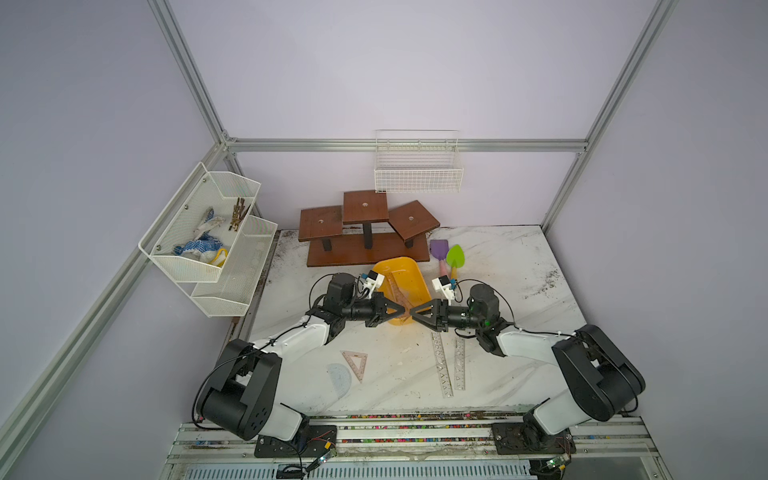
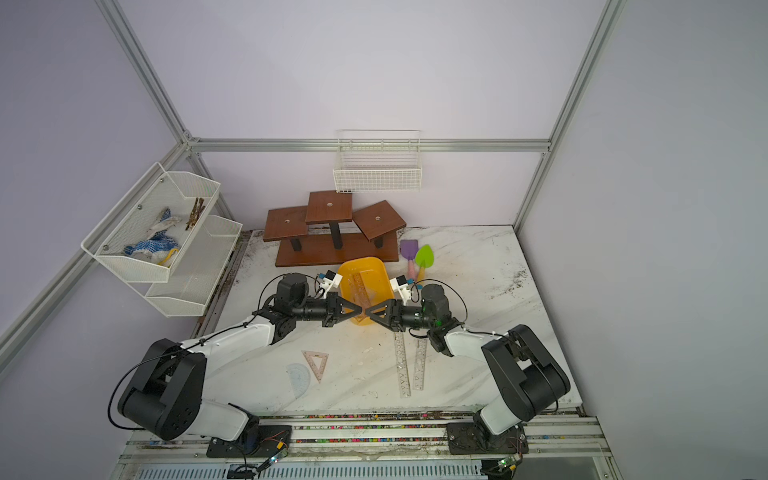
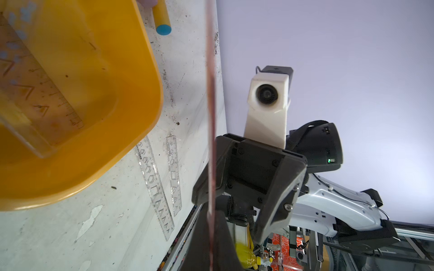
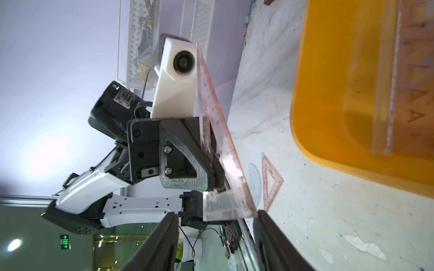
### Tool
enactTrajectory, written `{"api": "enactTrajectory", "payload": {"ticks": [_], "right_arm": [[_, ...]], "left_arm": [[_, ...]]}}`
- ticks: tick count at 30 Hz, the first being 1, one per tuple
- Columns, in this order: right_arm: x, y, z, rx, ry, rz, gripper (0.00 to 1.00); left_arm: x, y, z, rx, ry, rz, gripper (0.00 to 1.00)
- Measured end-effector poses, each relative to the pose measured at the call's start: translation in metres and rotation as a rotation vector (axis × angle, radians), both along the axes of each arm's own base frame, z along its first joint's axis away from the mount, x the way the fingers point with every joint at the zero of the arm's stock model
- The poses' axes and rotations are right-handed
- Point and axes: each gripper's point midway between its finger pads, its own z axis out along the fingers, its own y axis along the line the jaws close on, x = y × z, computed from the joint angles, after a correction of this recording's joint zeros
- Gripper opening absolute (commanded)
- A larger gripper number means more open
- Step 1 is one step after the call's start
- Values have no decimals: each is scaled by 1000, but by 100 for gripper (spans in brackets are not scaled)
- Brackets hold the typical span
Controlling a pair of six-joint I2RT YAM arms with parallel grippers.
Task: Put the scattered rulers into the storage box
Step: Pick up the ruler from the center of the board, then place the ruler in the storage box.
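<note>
**Left hand** (image 1: 404,311): pressed shut on a pinkish set square (image 4: 225,150), which is held on edge above the near end of the storage box (image 1: 413,269).

**Right hand** (image 1: 412,312): fingers spread, tips set close to those of the left hand.

**Storage box:** yellow, placed mid-table (image 1: 519,291); a pinkish straightedge (image 1: 395,286) is seen lying inside.

**Lying on the table nearer the robot:** two clear straightedges (image 1: 441,365) side by side; a second set square (image 1: 356,363); a bluish protractor (image 1: 338,380) just beside it.
</note>
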Motion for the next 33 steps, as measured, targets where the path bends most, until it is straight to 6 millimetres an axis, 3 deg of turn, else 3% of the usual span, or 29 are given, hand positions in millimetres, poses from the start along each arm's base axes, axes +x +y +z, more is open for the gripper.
{"api": "enactTrajectory", "payload": {"ticks": [7, 14, 16, 19, 21, 22, 25, 29, 33], "right_arm": [[8, 6, 12, 42, 13, 8, 32], [19, 8, 8, 51, 35, -2, 6], [21, 8, 9, 53, 33, -5, 3], [27, 10, 8, 43, 24, -4, 1], [36, 13, 8, 18, 0, -20, 0], [43, 15, 9, -2, -18, -33, 0], [71, 19, 7, -87, -82, -89, 0], [110, 22, -3, -236, -162, -172, 0], [141, 31, -27, -394, -209, -215, 0]], "left_arm": [[6, -3, 2, -51, -7, -4, 0], [9, -3, 6, -72, -23, -7, 0], [10, -1, 5, -74, -22, -7, 2], [13, 2, 2, -64, -28, 3, 39], [15, 9, -5, -42, -10, 12, 57], [16, 13, -10, -24, 2, 18, 62], [25, 27, -18, 44, 18, 47, 68], [45, 50, -16, 141, -1, 108, 69], [58, 67, -12, 240, -25, 145, 70]]}}
